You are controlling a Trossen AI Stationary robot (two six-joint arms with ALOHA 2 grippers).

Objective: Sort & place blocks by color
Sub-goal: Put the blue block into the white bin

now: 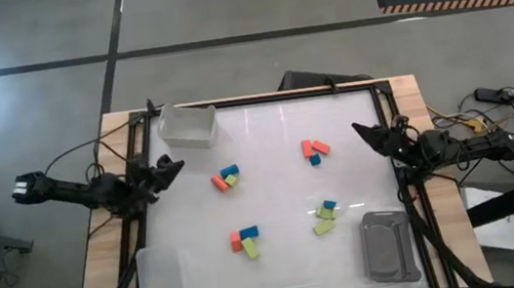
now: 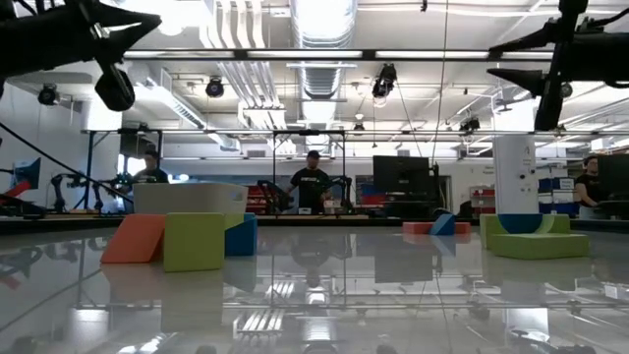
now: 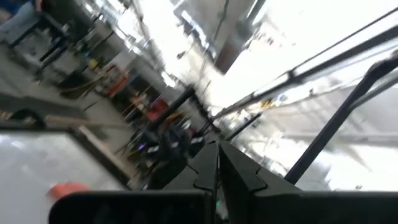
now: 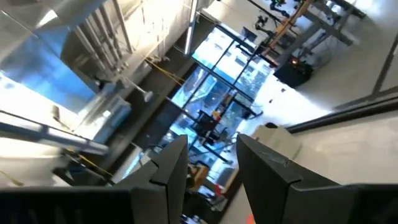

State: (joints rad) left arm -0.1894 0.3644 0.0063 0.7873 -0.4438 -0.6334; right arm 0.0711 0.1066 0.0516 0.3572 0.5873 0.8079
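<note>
Small blue, orange-red and yellow-green blocks lie flat on the white table in several clusters: one left of centre (image 1: 226, 177), one right of centre (image 1: 315, 150), one nearer me on the left (image 1: 245, 241) and one on the right (image 1: 325, 216). The low view shows an orange block (image 2: 135, 239), a green block (image 2: 194, 242) and a blue block (image 2: 241, 234) close together. My left gripper (image 1: 169, 165) hovers at the table's left edge, shut (image 3: 217, 171). My right gripper (image 1: 364, 133) hovers at the right edge, open (image 4: 211, 165). Both stand clear of the blocks.
A white bin (image 1: 188, 126) sits at the far left corner, a clear tray (image 1: 161, 279) at the near left and a grey tray (image 1: 388, 244) at the near right. A dark frame rail (image 1: 271, 98) borders the table. People stand in the room beyond (image 2: 313, 182).
</note>
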